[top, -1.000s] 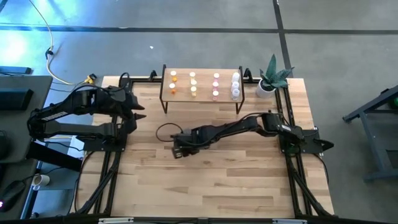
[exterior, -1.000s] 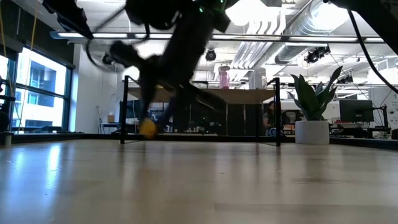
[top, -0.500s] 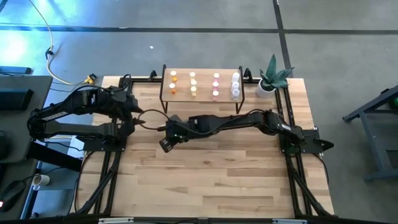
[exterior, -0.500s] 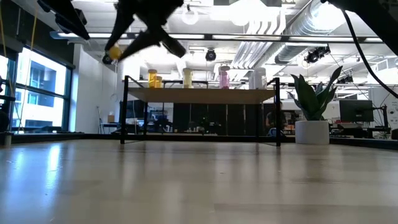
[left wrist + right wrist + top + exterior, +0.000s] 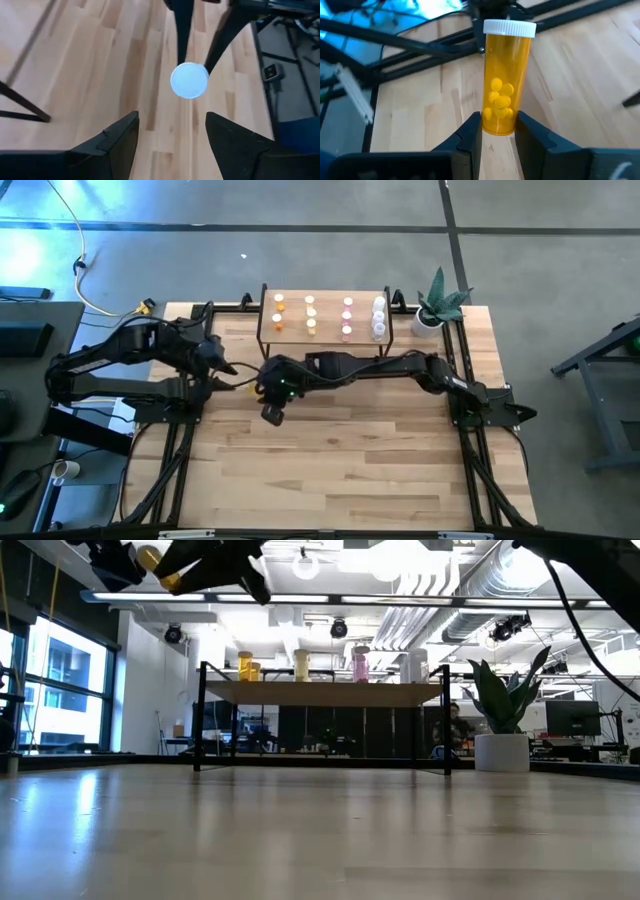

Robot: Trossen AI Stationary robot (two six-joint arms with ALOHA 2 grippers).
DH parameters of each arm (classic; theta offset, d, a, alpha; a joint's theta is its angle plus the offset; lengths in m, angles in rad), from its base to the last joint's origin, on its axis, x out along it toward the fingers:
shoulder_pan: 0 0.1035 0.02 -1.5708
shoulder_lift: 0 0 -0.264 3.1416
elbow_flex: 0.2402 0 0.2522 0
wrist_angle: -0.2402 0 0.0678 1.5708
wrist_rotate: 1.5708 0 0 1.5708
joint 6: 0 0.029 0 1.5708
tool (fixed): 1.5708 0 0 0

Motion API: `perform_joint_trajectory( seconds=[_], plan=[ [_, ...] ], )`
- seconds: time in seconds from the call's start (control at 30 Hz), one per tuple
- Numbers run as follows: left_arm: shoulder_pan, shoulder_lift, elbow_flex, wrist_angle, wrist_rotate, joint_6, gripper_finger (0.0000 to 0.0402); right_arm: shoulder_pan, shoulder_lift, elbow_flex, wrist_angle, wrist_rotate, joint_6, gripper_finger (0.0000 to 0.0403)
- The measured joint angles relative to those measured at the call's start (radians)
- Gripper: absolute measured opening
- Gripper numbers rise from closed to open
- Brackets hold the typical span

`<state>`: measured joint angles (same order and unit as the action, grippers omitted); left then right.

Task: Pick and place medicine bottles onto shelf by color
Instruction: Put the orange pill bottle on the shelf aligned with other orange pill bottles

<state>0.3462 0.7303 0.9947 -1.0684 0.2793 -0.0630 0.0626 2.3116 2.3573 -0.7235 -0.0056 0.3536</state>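
Observation:
An amber bottle [image 5: 506, 75] of yellow pills with a white cap [image 5: 189, 80] hangs high over the table's left middle, with my right gripper [image 5: 498, 131] shut on it. My left gripper [image 5: 172, 142] stands open just short of the cap, which faces it. In the low view the bottle [image 5: 160, 568] shows near the top, between the two arms. The shelf [image 5: 328, 315] stands on its thin black legs at the far middle. On it are orange, yellow, pink and clear bottles in columns. My right gripper pinches the bottle's bottom end [image 5: 496, 122] between its two fingers [image 5: 472, 132]. It comes from the table's right, slanting down. The bottle sticks out ahead of the fingers, along them, cap end leading. It is lifted clear of the table.
A white pot with a green plant [image 5: 430, 315] stands at the far right corner beside the shelf. Black frame rails run along the table's left and right sides. The near half of the wooden tabletop [image 5: 340, 470] shows bare wood.
My right gripper has risen from low over the table's middle and gone toward the left edge, rolling as it went. The amber bottle has come up with it, from close to the tabletop to high up, with its cap now facing my left gripper.

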Motion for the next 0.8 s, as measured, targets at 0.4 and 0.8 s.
perform_joint_trajectory(
  seconds=[0.4,0.8],
  plan=[
    [0.000,0.060,0.000,0.063,0.044,-0.152,0.0220,-0.055,0.000,0.000,-0.006,-0.240,-0.204,0.0080],
    [0.001,0.106,0.000,0.088,0.095,-0.183,0.0220,-0.074,0.000,-0.002,-0.051,-0.265,-0.244,0.0081]
  ],
)
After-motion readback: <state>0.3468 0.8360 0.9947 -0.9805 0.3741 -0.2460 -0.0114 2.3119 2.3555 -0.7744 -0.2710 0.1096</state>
